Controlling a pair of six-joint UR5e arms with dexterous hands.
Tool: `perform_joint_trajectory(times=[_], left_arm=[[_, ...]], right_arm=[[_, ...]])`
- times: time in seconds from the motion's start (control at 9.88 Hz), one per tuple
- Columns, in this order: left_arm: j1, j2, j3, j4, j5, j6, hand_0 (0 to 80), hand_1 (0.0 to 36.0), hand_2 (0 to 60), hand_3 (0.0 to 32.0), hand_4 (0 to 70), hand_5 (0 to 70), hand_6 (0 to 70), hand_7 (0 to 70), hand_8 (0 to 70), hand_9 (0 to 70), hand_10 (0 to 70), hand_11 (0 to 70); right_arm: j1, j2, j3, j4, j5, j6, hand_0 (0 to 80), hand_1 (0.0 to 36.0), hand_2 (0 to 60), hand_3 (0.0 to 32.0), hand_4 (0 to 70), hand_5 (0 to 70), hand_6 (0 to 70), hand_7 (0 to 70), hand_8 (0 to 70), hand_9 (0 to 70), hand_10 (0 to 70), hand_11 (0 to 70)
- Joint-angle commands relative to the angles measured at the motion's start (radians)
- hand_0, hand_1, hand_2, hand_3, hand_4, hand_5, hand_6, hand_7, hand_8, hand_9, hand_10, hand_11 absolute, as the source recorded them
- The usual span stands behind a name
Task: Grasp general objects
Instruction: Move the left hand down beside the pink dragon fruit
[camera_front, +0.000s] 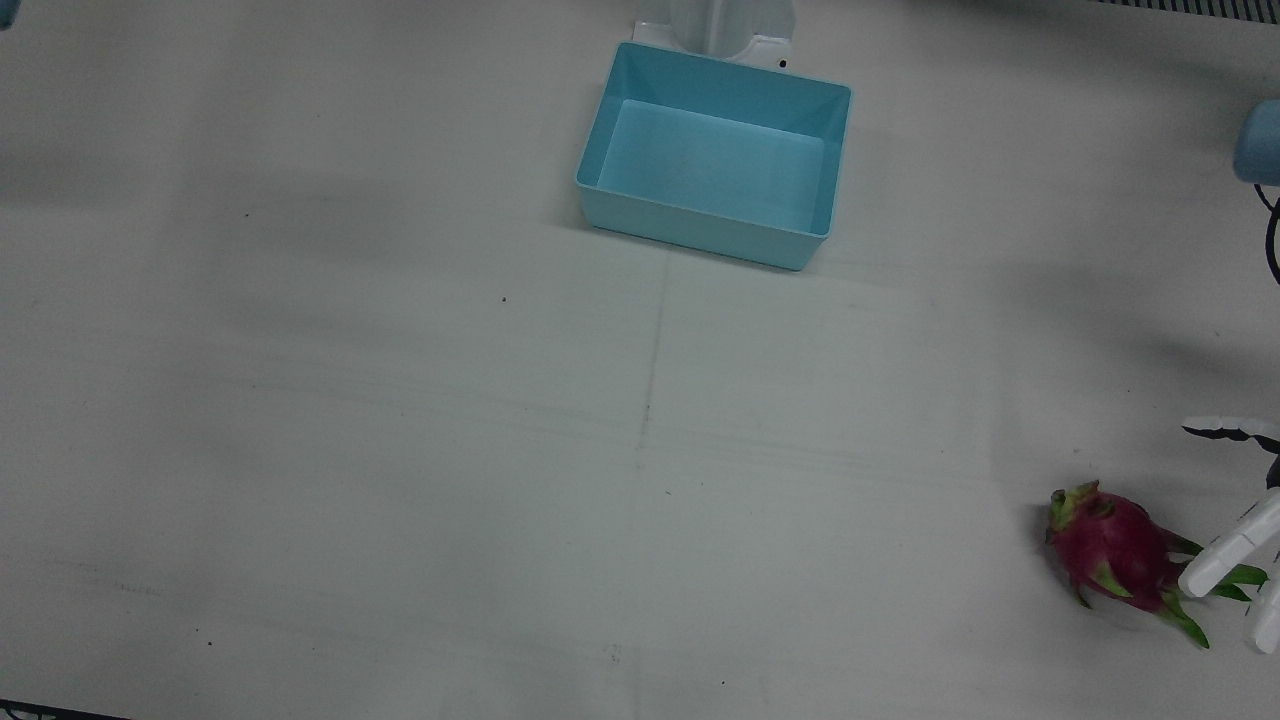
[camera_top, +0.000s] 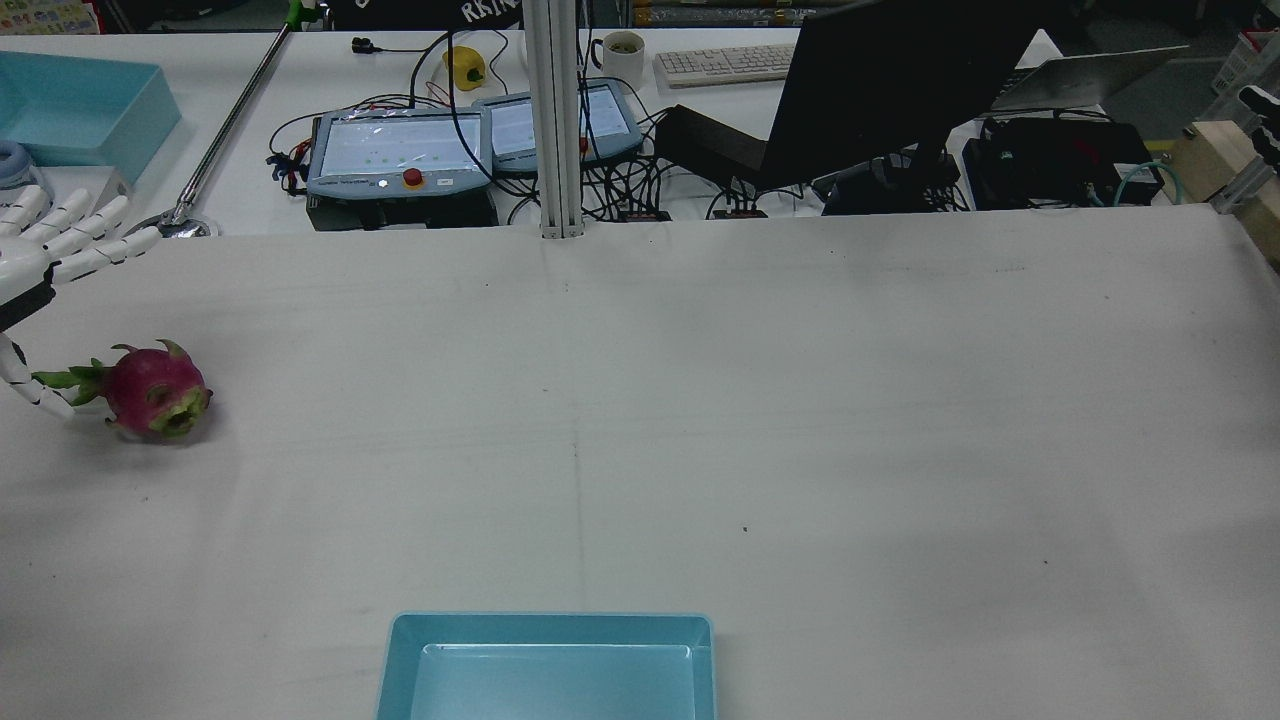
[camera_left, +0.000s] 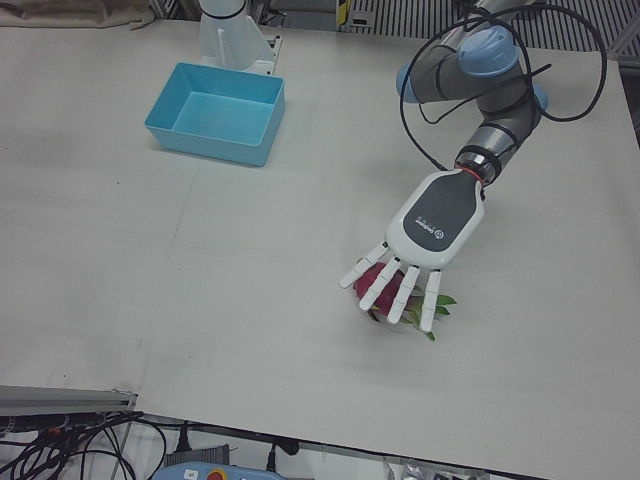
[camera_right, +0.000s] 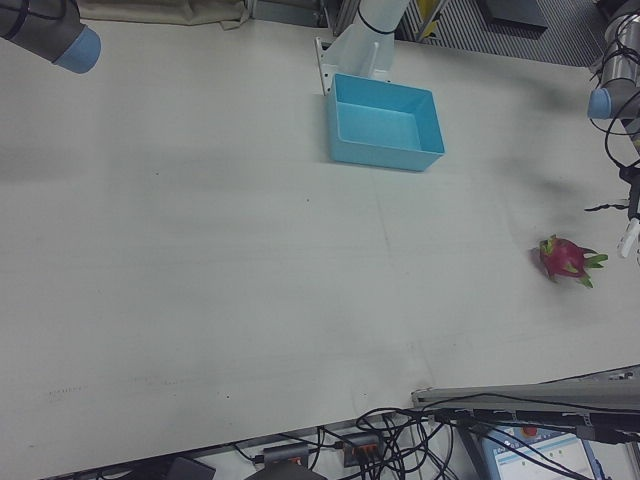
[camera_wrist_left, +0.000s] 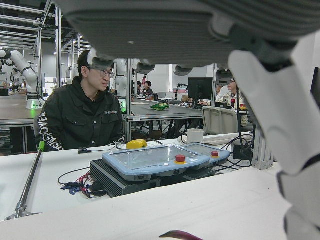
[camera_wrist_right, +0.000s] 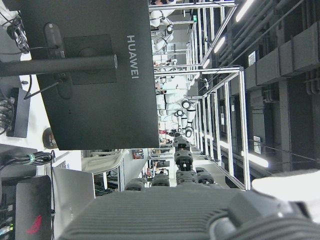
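I hold the left hand (camera_left: 420, 240) over the dragon fruit (camera_front: 1115, 550), fingers (camera_left: 388, 290) spread and draped above it, nothing pinched yet. The fruit lies on the table (camera_front: 400, 450) at about 4 o'clock in the front view, the blue bin (camera_front: 712, 155) at 12. Nothing grasped; closing and lifting remain. The right hand's fingers: cannot tell.
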Motion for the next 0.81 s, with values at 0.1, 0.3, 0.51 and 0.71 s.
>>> perform_joint_trajectory(times=[0.1, 0.3, 0.51, 0.71], left_arm=[[0.065, -0.002, 0.008, 0.017, -0.073, 0.159, 60.8, 33.7, 22.8, 20.8, 0.0, 0.0, 0.0, 0.0, 0.0, 0.0, 0.0, 0.0], [0.079, -0.002, 0.015, 0.018, -0.106, 0.171, 59.6, 32.9, 22.7, 22.4, 0.0, 0.0, 0.0, 0.0, 0.0, 0.0, 0.0, 0.0], [0.131, -0.002, 0.049, 0.003, -0.152, 0.199, 59.8, 33.1, 23.2, 21.8, 0.0, 0.0, 0.0, 0.0, 0.0, 0.0, 0.0, 0.0], [0.179, -0.002, 0.078, -0.014, -0.188, 0.202, 57.4, 30.9, 22.2, 21.8, 0.0, 0.0, 0.0, 0.0, 0.0, 0.0, 0.0, 0.0]], right_arm=[[0.0, 0.0, 0.0, 0.0, 0.0, 0.0, 0.0, 0.0, 0.0, 0.0, 0.0, 0.0, 0.0, 0.0, 0.0, 0.0, 0.0, 0.0], [0.0, 0.0, 0.0, 0.0, 0.0, 0.002, 0.0, 0.0, 0.0, 0.0, 0.0, 0.0, 0.0, 0.0, 0.0, 0.0, 0.0, 0.0], [0.0, 0.0, 0.0, 0.0, 0.0, 0.0, 0.0, 0.0, 0.0, 0.0, 0.0, 0.0, 0.0, 0.0, 0.0, 0.0, 0.0, 0.0], [0.0, -0.001, 0.0, 0.0, 0.0, 0.0, 0.0, 0.0, 0.0, 0.0, 0.0, 0.0, 0.0, 0.0, 0.0, 0.0, 0.0, 0.0]])
